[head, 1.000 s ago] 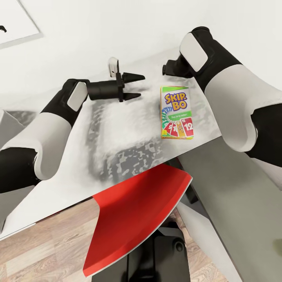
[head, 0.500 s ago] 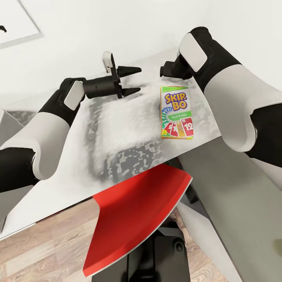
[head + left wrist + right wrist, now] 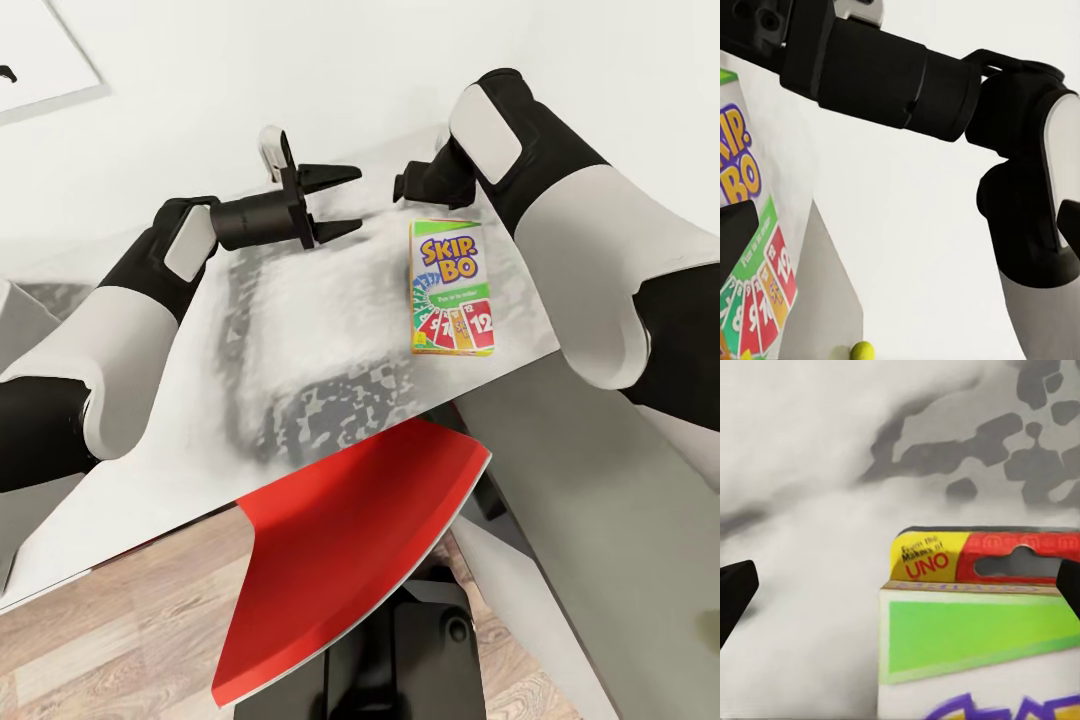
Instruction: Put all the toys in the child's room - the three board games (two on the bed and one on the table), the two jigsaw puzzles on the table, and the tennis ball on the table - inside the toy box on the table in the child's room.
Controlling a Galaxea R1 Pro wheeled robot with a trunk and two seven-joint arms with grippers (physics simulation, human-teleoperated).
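An orange-green Skip-Bo board game (image 3: 451, 288) lies flat on a pale, grey-mottled surface (image 3: 300, 330). My left gripper (image 3: 345, 202) hovers open to the box's upper left, fingers pointing toward it and nothing between them. My right gripper (image 3: 408, 186) sits just above the box's top edge, largely hidden by its own arm. In the right wrist view the right gripper (image 3: 900, 589) is spread wide open over the box's red and yellow hang tab (image 3: 982, 559). The left wrist view shows the box (image 3: 746, 255) and, far beyond it, a small yellow-green tennis ball (image 3: 861, 350).
My red trunk (image 3: 350, 540) juts out below the surface's near edge. Wooden floor (image 3: 120, 640) lies at lower left and a white wall (image 3: 250, 80) stands behind. A flat grey area (image 3: 600, 520) spreads to the lower right.
My right gripper has edged left above the box's top edge. My left gripper rose a little and holds there. The box has not moved.
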